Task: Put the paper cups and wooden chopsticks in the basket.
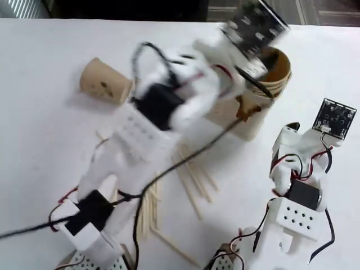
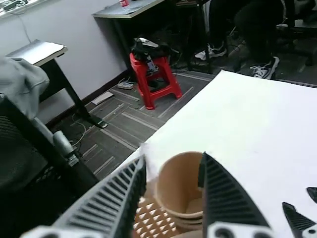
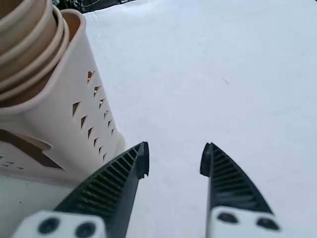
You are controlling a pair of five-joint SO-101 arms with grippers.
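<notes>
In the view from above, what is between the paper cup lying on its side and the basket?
Between the lying cup and the basket, the left arm stretches across above the table, as the high view shows.

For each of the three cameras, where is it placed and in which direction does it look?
High view: fixed above the table, facing down; shows left arm and right arm.
Left wrist view: on the left arm, looking down past the open left gripper into the stacked cups.
Right wrist view: on the right arm, low, facing the basket wall past the open right gripper.
Shared: basket and stacked cups appear in all three.
</notes>
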